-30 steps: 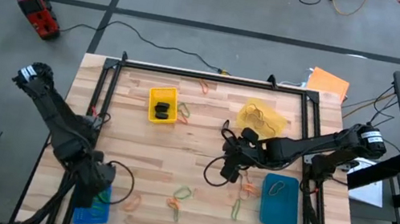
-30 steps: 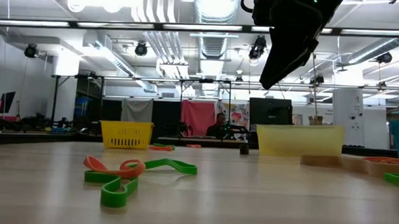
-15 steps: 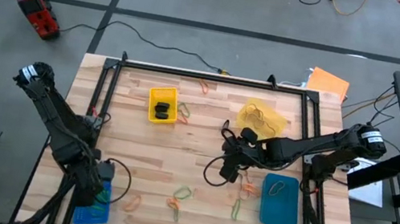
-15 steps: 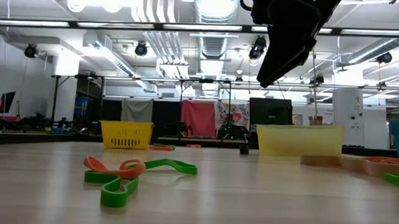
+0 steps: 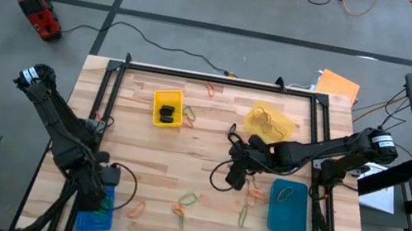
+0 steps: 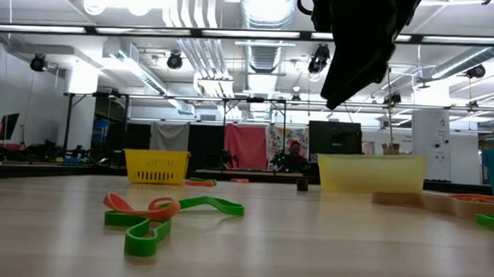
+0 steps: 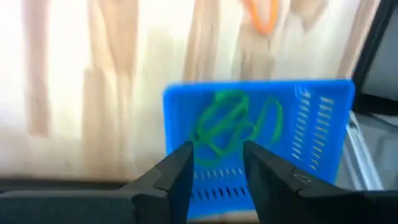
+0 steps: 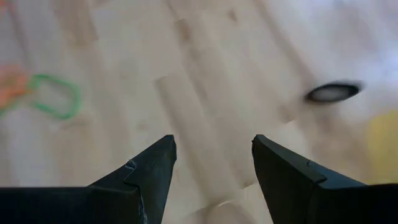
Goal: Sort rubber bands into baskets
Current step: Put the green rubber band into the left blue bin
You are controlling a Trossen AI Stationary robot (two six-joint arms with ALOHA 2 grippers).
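Wooden table (image 5: 183, 154): no readable writing anywhere.
Baskets: teal (image 5: 289, 207), bright blue (image 7: 258, 140) with green bands (image 7: 227, 124), pale yellow (image 5: 268, 122), yellow (image 5: 167, 107).
Left gripper (image 7: 214, 171): above bright blue basket, fingers apart, empty.
Right gripper (image 8: 211, 162): mid-table, fingers wide, empty.
Loose bands (image 5: 187, 205): near front edge.

Near-left corner: basket (image 5: 95, 213), bands (image 7: 230, 121) inside.
Near right: basket (image 5: 289, 207).
Far side: two baskets (image 5: 167, 106).
Between: loose bands (image 5: 184, 205) on table (image 5: 182, 158).
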